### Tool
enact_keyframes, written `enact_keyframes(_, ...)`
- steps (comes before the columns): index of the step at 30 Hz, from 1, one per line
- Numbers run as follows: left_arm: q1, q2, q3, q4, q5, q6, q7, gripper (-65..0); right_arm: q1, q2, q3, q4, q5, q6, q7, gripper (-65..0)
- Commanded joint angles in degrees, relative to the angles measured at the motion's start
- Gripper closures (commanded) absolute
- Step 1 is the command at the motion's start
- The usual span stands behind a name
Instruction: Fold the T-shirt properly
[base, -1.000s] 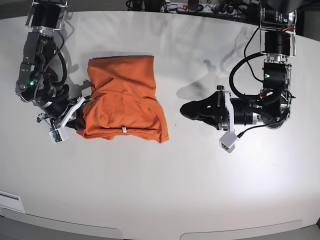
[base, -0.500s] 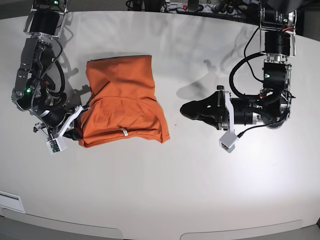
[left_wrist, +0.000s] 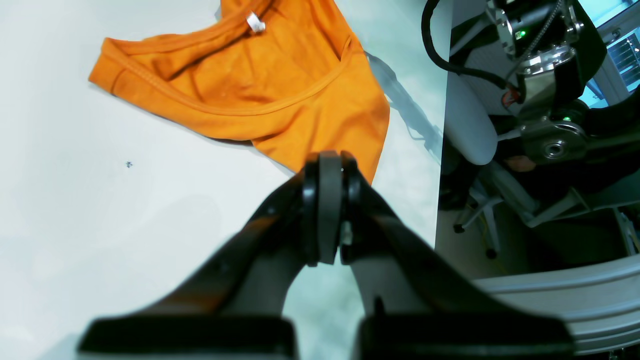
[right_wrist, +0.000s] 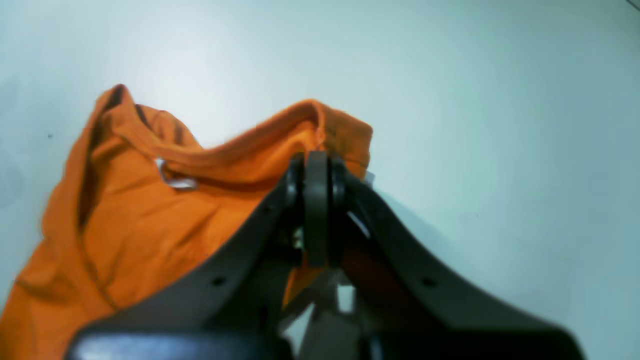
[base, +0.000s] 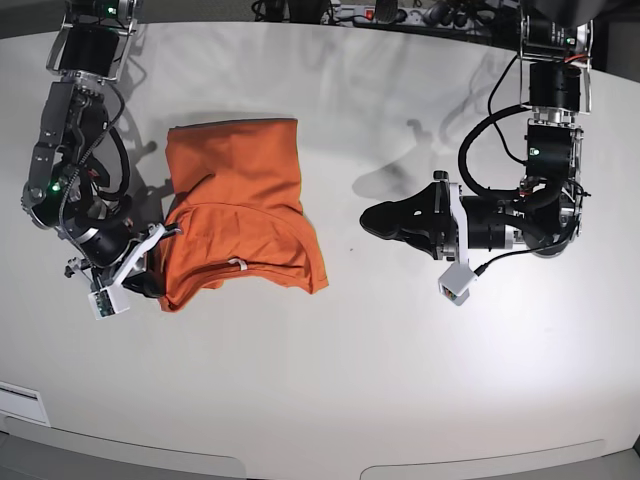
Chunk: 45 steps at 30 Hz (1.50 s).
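The orange T-shirt lies folded over on the white table, left of centre in the base view, its small white tag near the front edge. My right gripper is at the shirt's front-left corner, shut on the fabric. In the right wrist view its fingertips pinch a ribbed edge of the T-shirt. My left gripper hovers to the right of the shirt, shut and holding nothing. In the left wrist view its closed tips sit short of the T-shirt.
The table is a wide white surface with a small dark speck on it. Cables and a power strip line the far edge. The other arm's base stands beyond the table edge in the left wrist view.
My right gripper has pulled the shirt's front-left corner left and toward the front edge, and the whole shirt has slid left with it. The left arm has not moved.
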Motion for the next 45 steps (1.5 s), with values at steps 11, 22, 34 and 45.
enact_keyframes(11, -1.14, -0.66, -0.39, 0.83, -1.41, -0.32, -0.60, 0.0, 2.91, 1.29, 0.31, -3.54, 1.38, -1.31, 1.20, -23.3)
enact_keyframes(22, -1.09, -8.59, -0.39, 5.70, -1.41, -0.32, -0.60, 0.0, -2.60, 6.95, 11.15, 8.66, 47.10, 11.40, -19.65, 0.0)
enact_keyframes(34, 8.02, -15.89, -3.50, 25.49, -1.41, -0.32, -0.60, 0.0, -29.14, 6.40, 33.83, 26.03, 59.37, 11.40, -31.98, 0.0)
enact_keyframes(45, 34.36, -16.35, -27.41, 45.77, -1.41, 3.93, -0.60, 0.0, -52.94, -2.69, 49.40, 34.18, 59.37, 11.40, -33.26, 0.0)
